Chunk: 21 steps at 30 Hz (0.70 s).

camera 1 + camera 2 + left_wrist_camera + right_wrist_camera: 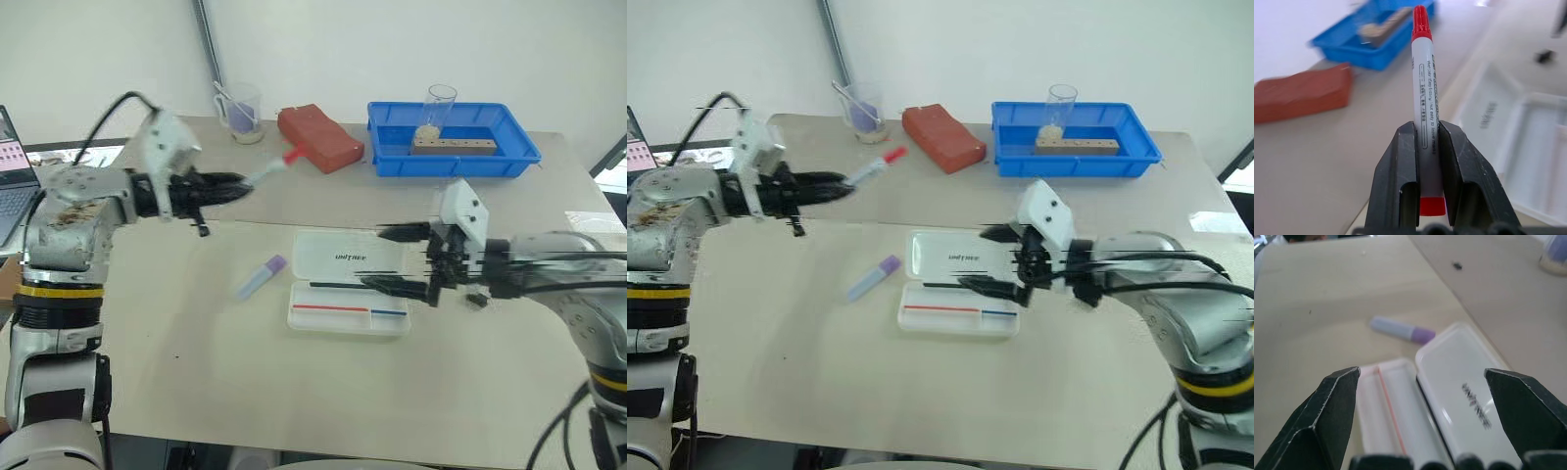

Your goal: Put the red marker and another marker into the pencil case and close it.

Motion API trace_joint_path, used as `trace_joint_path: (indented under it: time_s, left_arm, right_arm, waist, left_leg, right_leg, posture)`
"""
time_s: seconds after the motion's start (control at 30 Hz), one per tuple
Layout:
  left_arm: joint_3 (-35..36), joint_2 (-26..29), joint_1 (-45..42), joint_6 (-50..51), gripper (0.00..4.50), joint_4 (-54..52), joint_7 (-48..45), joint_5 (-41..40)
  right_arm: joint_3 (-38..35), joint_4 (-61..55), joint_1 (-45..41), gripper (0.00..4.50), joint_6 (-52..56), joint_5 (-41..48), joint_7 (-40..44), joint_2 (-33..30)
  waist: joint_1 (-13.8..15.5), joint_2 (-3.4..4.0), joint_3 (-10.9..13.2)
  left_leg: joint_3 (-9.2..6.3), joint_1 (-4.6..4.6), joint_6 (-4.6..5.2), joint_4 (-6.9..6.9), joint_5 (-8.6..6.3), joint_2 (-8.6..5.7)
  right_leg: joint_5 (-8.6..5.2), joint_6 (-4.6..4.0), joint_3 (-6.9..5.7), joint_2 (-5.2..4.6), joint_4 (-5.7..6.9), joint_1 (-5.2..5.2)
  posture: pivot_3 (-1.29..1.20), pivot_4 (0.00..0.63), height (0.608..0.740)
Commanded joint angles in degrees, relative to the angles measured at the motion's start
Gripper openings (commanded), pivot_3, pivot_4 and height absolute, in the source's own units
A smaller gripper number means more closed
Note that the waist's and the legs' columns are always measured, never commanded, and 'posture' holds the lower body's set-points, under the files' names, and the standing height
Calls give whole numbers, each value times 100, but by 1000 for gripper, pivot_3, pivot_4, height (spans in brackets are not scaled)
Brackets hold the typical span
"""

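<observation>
My left gripper (233, 185) is shut on the red marker (268, 170) and holds it in the air above the table's far left, red cap pointing toward the brick. In the left wrist view the marker (1422, 88) stands clamped between both black fingers. The pencil case (348, 257) lies open mid-table, lid flat behind its base (345, 321), which holds a thin red and blue line. The other marker, a lilac highlighter (262, 277), lies on the table just left of the case. My right gripper (397, 259) hangs open at the case's right edge, holding nothing.
A blue tray (519, 157) with a glass and a wooden block stands at the back right. A red-brown brick (318, 137) and a clear cup (240, 113) sit at the back centre. A laptop (10, 176) is at the far left.
</observation>
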Motion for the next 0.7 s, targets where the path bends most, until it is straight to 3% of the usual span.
trace_joint_path:
  time_s: [0.03,0.3,0.67,0.7]
  left_arm:
    - [-686,-158,155,-180,151,-726,-131,158]
    - [-2071,-974,617,-946,151,-335,167,1067]
    - [-2267,-1257,559,-1518,151,475,85,1558]
    - [-2252,-1281,550,-1587,651,522,88,1578]
  right_arm:
    - [-414,-359,164,4500,-75,242,152,-190]
    - [-545,-515,902,4500,-194,94,-125,-212]
    - [-787,-785,1389,4500,-150,183,-536,-109]
    - [-788,-798,1378,4500,-126,199,-571,-103]
  waist:
    - [-33,1,0]
    - [-86,-4,3]
    - [-64,-5,4]
    - [-69,-5,4]
  left_leg:
    - [0,1,0,1,0,0]
    - [-18,1,2,5,0,0]
    - [-19,-7,2,13,0,-5]
    - [-20,-7,2,13,0,-5]
  right_leg:
    - [0,0,5,3,0,0]
    - [0,0,13,15,-7,5]
    - [-1,1,11,12,-5,3]
    - [-1,1,11,12,-5,3]
  posture:
    - [0,150,740]
    - [0,150,740]
    - [0,150,740]
    - [0,150,740]
